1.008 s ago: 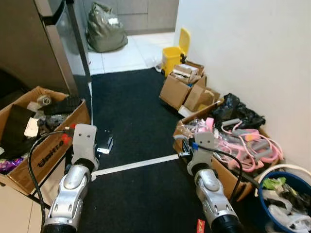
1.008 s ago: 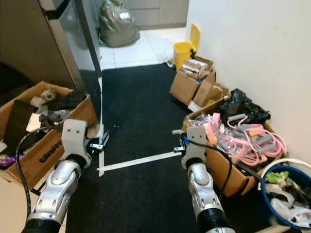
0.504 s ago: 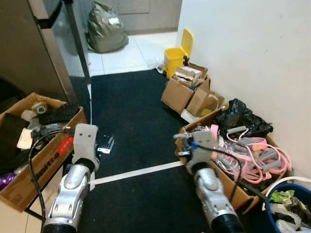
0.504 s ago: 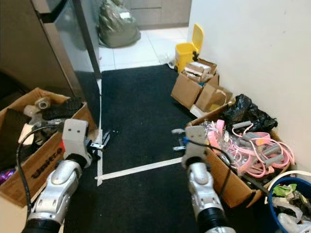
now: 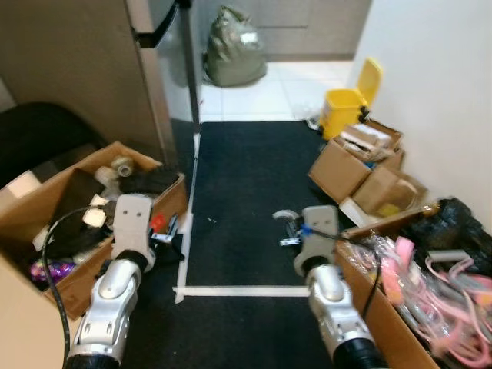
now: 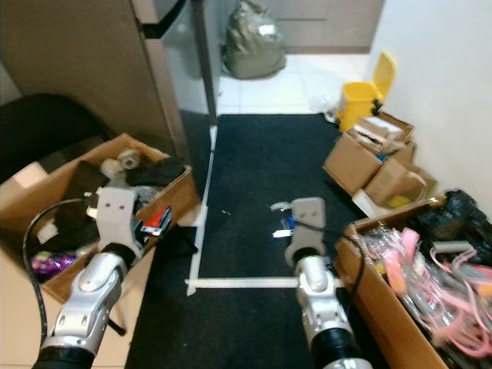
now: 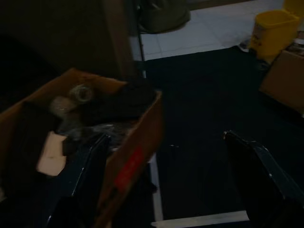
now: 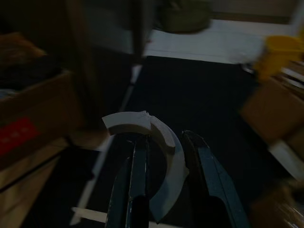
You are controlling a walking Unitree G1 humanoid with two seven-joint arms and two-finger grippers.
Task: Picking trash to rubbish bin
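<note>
Right gripper (image 8: 164,190) pinches a curved white foam scrap (image 8: 156,156) high over the black mat (image 5: 254,192), left gripper (image 7: 166,185) spread wide and empty, yellow bin (image 5: 350,108) well ahead by the wall, so that thin grip could slip mid-walk.

right wrist view blurred, pink-hose box (image 5: 400,323) cropped

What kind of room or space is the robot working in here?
Probably a cluttered home hallway or storage passage leading to a tiled room: a black carpet lined with open cardboard boxes of odds and ends, a yellow pedal bin and a full rubbish bag beyond.
</note>
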